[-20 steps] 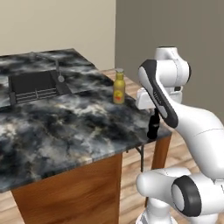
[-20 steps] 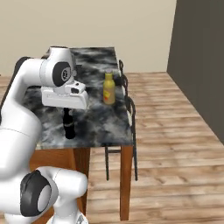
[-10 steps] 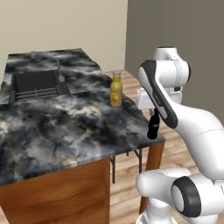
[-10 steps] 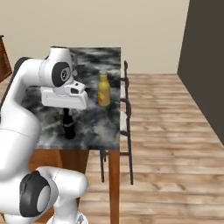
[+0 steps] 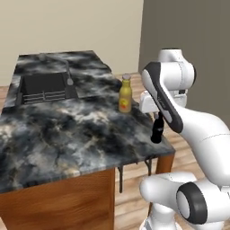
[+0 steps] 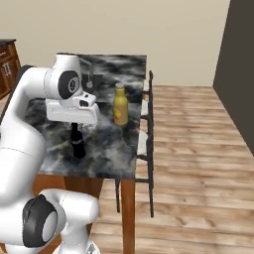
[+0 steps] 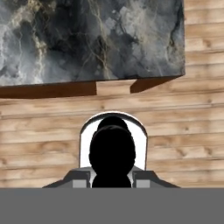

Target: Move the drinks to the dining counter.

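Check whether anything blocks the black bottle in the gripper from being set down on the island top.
Nothing visible does. The gripper holds the black bottle by the island top's near corner. The yellow bottle stands apart, farther along that edge, and the stone nearby looks bare.

Both base views look down from behind the arm, left and right, sharing the table (image 5: 67,130); the hand view looks straight down, close beside its corner.

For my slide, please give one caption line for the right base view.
Gripper carries the black bottle beside the dining counter, near the yellow bottle.
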